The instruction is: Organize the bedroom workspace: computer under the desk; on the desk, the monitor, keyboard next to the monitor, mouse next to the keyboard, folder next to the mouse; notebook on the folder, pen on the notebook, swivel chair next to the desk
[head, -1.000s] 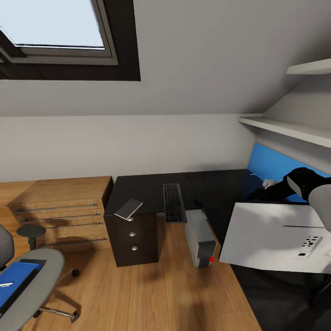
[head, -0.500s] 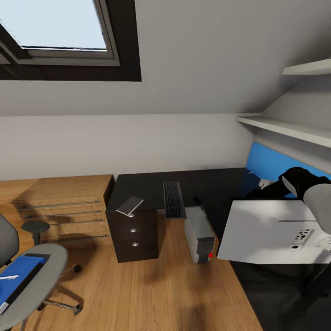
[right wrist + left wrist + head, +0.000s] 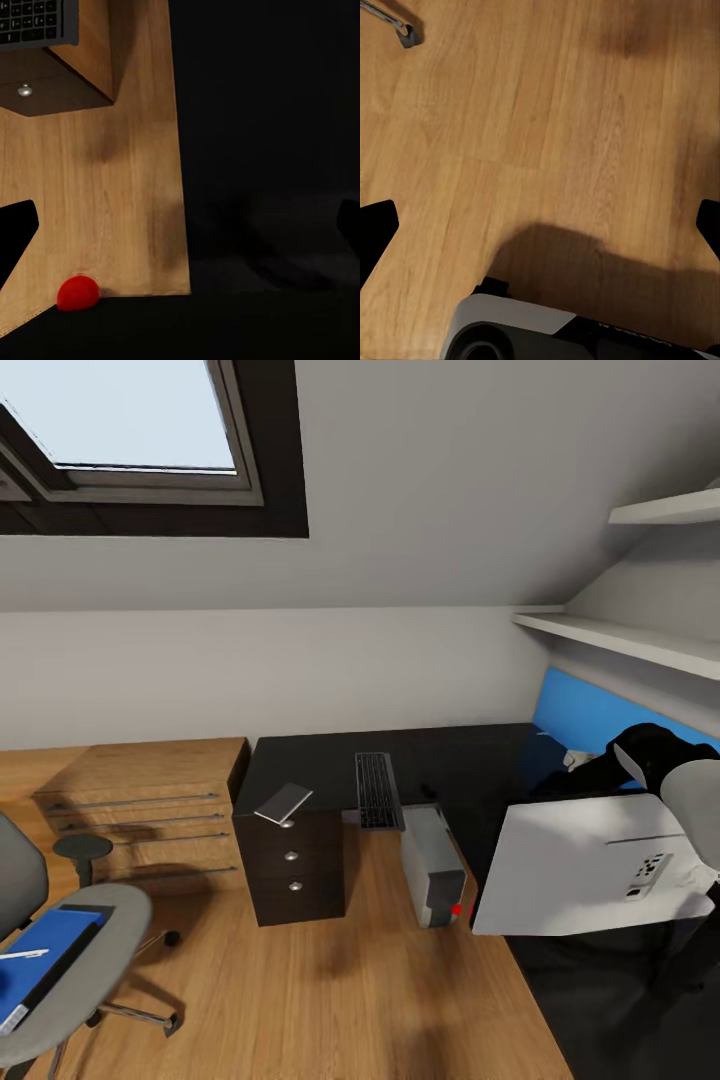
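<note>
Right arm (image 3: 690,785) raised at head view's right edge, the monitor (image 3: 585,865) white back up at the desk (image 3: 450,760); right gripper spread wide, holding nothing. Left gripper (image 3: 540,225) spread wide, holding nothing, over wood floor (image 3: 540,112). Keyboard (image 3: 377,790) on desk, computer (image 3: 433,865) beneath, folder (image 3: 45,960) on swivel chair (image 3: 95,950).

Swivel chair (image 3: 70,960), folder (image 3: 40,955) cut by frame edge; monitor (image 3: 585,865) front hidden.
</note>
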Robot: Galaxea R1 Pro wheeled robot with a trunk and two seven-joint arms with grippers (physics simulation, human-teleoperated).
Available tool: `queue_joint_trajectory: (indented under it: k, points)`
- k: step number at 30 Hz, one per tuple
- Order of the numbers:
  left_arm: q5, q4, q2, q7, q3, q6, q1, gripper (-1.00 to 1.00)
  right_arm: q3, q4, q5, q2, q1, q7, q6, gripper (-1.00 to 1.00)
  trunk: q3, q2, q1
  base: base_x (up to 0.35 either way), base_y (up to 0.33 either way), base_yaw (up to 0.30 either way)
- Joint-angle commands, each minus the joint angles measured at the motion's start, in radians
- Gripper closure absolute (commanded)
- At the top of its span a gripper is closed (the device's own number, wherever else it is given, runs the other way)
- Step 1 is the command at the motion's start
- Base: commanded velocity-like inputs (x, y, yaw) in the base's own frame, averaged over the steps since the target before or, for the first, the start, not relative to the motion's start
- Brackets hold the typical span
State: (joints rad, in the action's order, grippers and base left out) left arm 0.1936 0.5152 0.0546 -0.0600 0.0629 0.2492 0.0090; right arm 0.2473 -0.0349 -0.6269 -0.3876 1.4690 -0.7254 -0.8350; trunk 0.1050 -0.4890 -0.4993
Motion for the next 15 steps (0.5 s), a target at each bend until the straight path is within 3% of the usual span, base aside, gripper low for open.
queue_joint_trajectory:
  k: [1, 9, 15]
  points:
    - [0.005, 0.002, 0.001, 0.000, 0.002, 0.001, 0.000, -1.00, 0.006, -0.002, -0.011, 0.000, 0.001, -0.006, -0.004, -1.00, 0.002, -0.002, 0.000, -0.015, 0.000, 0.000]
    - [0.006, 0.002, 0.001, 0.000, 0.002, 0.001, 0.000, -1.00, 0.004, -0.002, -0.011, 0.000, 0.001, -0.006, -0.004, -1.00, 0.002, -0.002, 0.000, -0.139, 0.000, 0.000]
    - [0.006, 0.002, 0.001, 0.000, 0.003, 0.001, 0.000, -1.00, 0.003, -0.002, -0.012, 0.000, 0.001, -0.006, -0.004, -1.00, 0.002, -0.002, 0.000, -0.035, 0.000, 0.000]
